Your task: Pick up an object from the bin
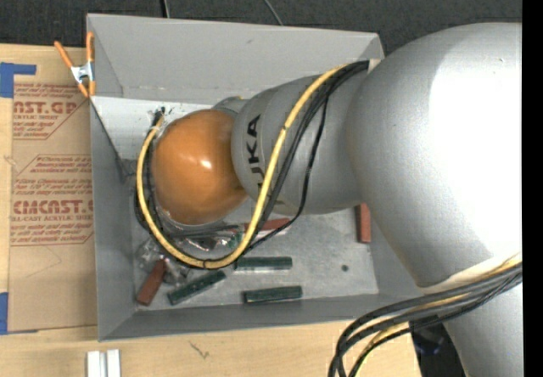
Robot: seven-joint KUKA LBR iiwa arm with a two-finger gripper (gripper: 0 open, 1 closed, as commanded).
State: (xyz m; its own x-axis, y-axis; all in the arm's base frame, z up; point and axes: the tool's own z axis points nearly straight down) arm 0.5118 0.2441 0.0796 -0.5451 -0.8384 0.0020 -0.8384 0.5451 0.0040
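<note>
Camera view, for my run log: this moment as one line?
gripper: low, left part of bin | nearest: brown stick, dark green stick | grasp: cannot tell

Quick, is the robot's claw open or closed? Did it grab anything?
Gripper: cannot be told. It sits low in the bin, under the arm's orange cover.
</note>
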